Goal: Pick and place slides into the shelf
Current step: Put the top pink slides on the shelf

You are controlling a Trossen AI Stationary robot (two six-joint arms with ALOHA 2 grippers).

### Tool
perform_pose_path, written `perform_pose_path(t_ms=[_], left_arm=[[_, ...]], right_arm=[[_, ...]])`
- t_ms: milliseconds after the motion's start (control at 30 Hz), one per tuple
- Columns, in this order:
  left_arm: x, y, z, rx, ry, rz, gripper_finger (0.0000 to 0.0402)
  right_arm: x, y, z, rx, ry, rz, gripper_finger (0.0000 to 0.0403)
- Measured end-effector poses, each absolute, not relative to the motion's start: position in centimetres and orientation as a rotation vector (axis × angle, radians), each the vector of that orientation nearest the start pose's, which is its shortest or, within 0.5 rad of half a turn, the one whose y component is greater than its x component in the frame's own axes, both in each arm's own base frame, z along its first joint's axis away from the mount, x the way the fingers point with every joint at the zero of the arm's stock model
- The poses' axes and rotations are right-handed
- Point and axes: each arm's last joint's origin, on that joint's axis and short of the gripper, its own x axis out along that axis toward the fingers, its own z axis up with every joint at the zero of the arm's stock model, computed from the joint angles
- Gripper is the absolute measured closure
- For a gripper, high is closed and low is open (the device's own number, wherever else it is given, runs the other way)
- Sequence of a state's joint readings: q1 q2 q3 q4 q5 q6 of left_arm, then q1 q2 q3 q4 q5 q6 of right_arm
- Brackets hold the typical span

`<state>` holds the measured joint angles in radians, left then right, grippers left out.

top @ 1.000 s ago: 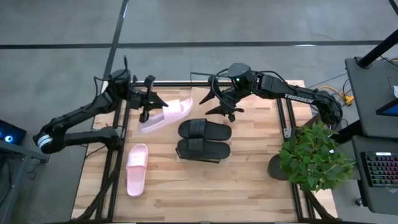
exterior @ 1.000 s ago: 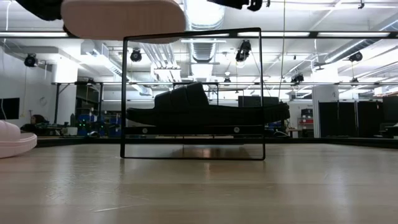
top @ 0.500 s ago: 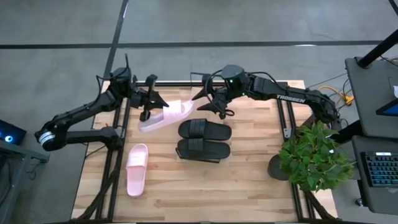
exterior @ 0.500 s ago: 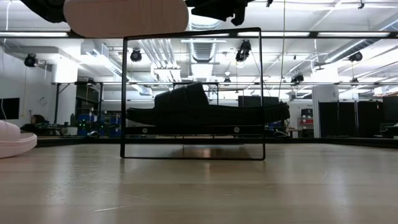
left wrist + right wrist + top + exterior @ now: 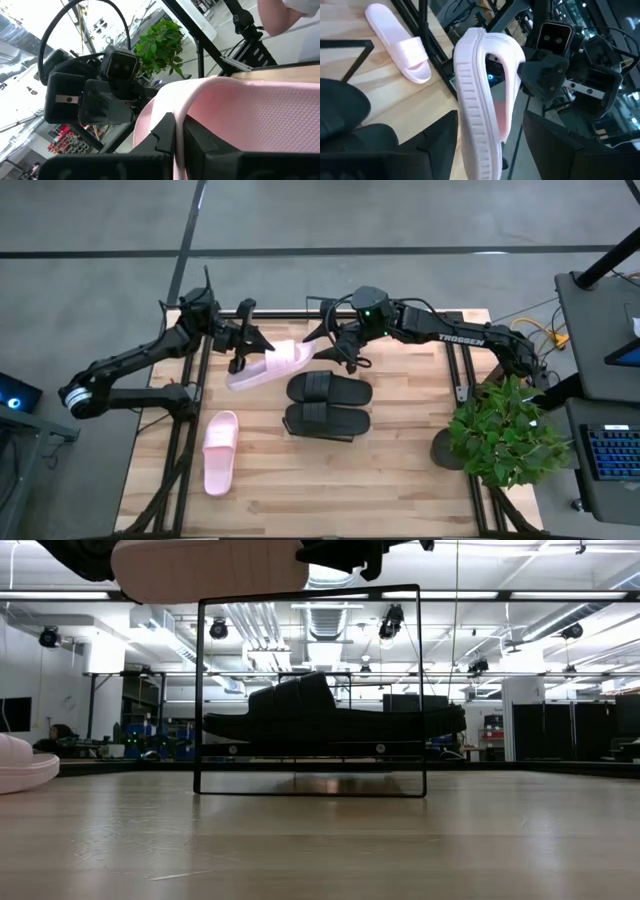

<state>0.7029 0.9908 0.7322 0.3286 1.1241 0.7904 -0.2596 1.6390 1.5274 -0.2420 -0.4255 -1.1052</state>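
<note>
Slide sandal in pale pink (image 5: 268,366) hangs raised above the desk (image 5: 400,470), clamped at its middle by the left tool (image 5: 243,343), closed on it. Its toe end sits between the spread fingers of the right tool (image 5: 330,345), beside two black slides (image 5: 328,404); another pink slide (image 5: 219,450) lies apart.

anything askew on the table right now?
One pink slide is off the table, tilted, pinched by the left end effector. The right end effector, open, is at its toe end. The other pink slide lies apart from the shelved black slides.
</note>
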Motion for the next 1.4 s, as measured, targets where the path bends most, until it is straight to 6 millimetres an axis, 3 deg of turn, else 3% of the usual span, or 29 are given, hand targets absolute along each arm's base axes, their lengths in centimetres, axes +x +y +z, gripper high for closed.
perform_pose_path(t_ms=[333,500,700,867,1000,1133,1267,1400], left_arm=[[18.1,11.5,32.8,0.858,-0.232,-0.388,0.0402],[18.3,11.5,33.2,0.862,-0.265,-0.384,0.0401],[18.4,11.6,33.1,0.838,-0.261,-0.386,0.0402],[18.3,11.6,33.3,0.722,-0.243,-0.395,0.0393],[18.2,11.6,33.7,0.582,-0.215,-0.394,0.0359],[17.8,11.7,33.9,0.467,-0.189,-0.348,0.029],[17.1,11.8,34.2,0.443,-0.181,-0.279,0.0211],[15.9,11.3,35.2,0.474,-0.214,-0.232,0.0155]], right_arm=[[36.7,-8.5,36.6,-0.954,0.215,0.33,0.0201],[36.7,-8.3,36.5,-0.951,0.221,0.338,0.026],[36.6,-8.3,36.3,-0.965,0.233,0.356,0.0367],[36.6,-8.3,36.3,-0.986,0.234,0.355,0.0375],[36.6,-8.5,36.3,-1.004,0.266,0.305,0.0375],[36.5,-8.6,36.3,-1.014,0.299,0.273,0.0375],[35.9,-8.6,36.5,-1.023,0.378,0.229,0.0375],[34.6,-8.9,36.2,-1.01,0.497,0.184,0.0375]])
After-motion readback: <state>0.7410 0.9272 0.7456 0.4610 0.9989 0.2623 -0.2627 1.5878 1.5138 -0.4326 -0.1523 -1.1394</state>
